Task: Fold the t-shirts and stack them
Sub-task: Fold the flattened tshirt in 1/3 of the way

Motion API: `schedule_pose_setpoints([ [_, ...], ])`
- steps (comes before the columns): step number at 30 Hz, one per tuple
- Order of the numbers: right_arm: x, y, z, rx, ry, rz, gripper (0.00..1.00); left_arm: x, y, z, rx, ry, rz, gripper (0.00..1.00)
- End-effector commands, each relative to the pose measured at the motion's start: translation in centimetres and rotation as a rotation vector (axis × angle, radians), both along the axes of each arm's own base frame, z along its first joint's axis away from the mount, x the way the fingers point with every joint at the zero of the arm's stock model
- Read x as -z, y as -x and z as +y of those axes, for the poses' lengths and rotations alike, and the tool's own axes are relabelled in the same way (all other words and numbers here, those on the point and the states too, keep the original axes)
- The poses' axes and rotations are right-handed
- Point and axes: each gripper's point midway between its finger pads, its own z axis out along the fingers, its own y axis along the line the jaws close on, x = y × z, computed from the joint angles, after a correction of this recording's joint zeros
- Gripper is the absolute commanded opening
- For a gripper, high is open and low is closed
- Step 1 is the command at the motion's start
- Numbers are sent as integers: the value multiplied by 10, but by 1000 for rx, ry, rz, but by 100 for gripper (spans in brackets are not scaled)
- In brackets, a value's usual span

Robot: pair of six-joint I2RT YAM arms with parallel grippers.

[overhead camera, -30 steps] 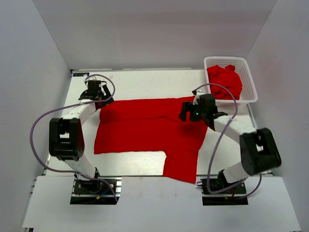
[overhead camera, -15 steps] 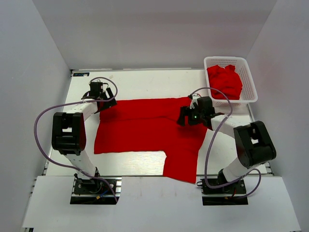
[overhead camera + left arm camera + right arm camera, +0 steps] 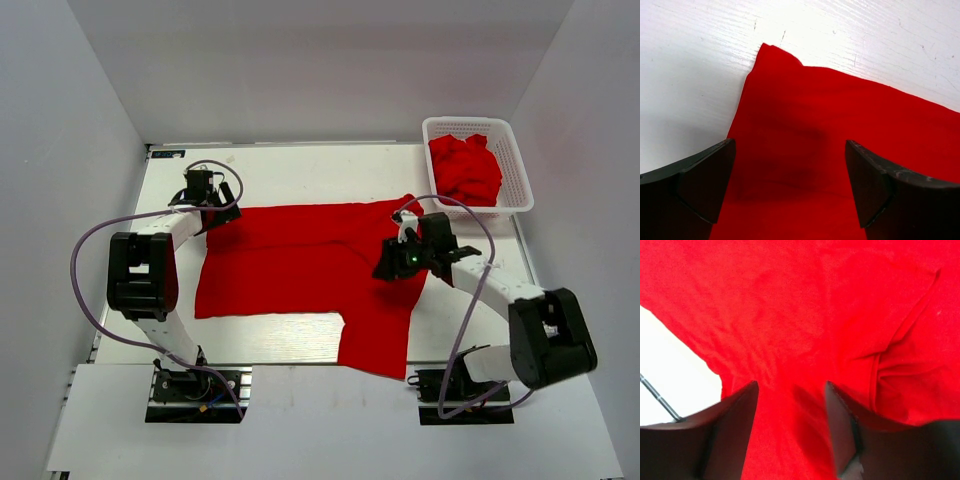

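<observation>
One red shirt (image 3: 300,265) lies flat, unfolded; more shirts (image 3: 465,165) fill the basket (image 3: 465,121) (nothing stacked). Left gripper (image 3: 790,150) gapes over a corner; right gripper (image 3: 791,387): grip unclear.

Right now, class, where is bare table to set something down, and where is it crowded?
Free: the far table strip between the spread t-shirt and the back edge, left of the basket; the near strip along its front edge. Crowded: the shirt-covered middle.

I can't tell whether the right gripper (image 3: 791,390) pinches the shirt (image 3: 790,315); it runs off-frame at 12 o'clock.
</observation>
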Motion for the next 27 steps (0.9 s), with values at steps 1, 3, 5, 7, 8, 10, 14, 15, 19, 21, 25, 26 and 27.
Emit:
schedule_pose_setpoints([
  [1, -20, 12, 0, -42, -16, -36, 54, -12, 0, 4, -8, -14, -25, 100],
  [3, -30, 17, 0, -65, -27, -63, 54, -12, 0, 6, -14, -21, -25, 100],
  [5, -31, 19, -5, -45, -12, -73, 65, -15, -3, 6, -14, -20, -34, 100],
  [7, -33, -2, -14, 45, 31, -139, 74, -15, -3, 6, -14, -20, -34, 100],
  [8, -41, -12, -16, 82, 34, -169, 79, -15, -3, 6, -14, -20, -34, 100],
  [10, -46, -37, -19, 174, 36, -218, 82, -15, -3, 4, -8, -14, -34, 100],
  [14, -52, -71, -10, 199, 29, -247, 85, -15, -3, 5, -1, -20, -33, 100],
  [15, -49, -75, -8, 194, 32, -242, 86, -15, -3, 5, -1, -20, -33, 100],
  [19, -22, -91, -4, 179, 61, -216, 88, -12, 0, 5, 6, -26, -23, 100],
  [21, -16, -94, -1, 166, 58, -219, 89, -12, 0, 5, 6, -26, -23, 100],
  [25, 2, -92, 2, 148, 66, -191, 89, -12, 0, 5, 6, -26, -23, 100],
  [26, 6, -91, 1, 148, 71, -186, 89, -12, 0, 5, 6, -26, -23, 100],
  [27, 8, -88, 0, 142, 69, -177, 89, -12, 0, 5, 6, -26, -23, 100],
])
